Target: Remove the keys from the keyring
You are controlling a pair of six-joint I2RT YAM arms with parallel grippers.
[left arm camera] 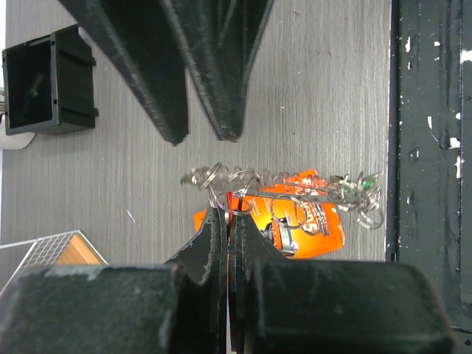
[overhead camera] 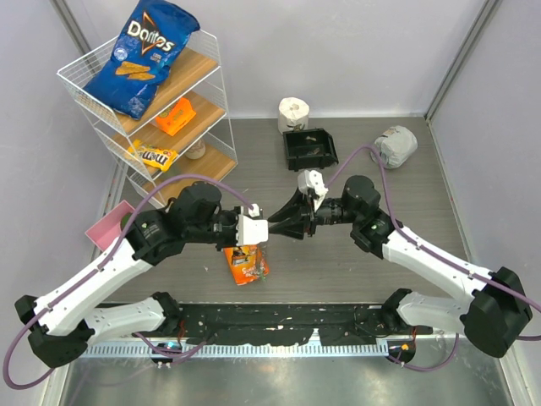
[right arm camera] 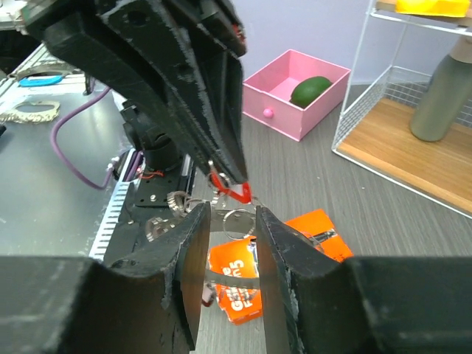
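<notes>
My left gripper (overhead camera: 277,228) is shut on the red-headed key (right arm camera: 237,193), which hangs from the keyring. The keyring (left arm camera: 324,193) is held in the air above an orange packet and shows edge-on in the left wrist view, with small rings and keys along it. A green-headed key (left arm camera: 363,183) is at its right end. My right gripper (overhead camera: 292,222) faces the left one tip to tip. It is open, its fingers (right arm camera: 193,225) either side of the ring's band (right arm camera: 230,270) seen just beyond them. In the left wrist view the right gripper (left arm camera: 200,136) stops just short of the ring.
An orange snack packet (overhead camera: 247,264) lies on the table under the grippers. A black bin (overhead camera: 310,150), a white toilet roll (overhead camera: 293,112) and a grey bundle (overhead camera: 396,145) stand at the back. A wire shelf (overhead camera: 215,80) with snacks is at the left, with a pink box (overhead camera: 110,224) beside it.
</notes>
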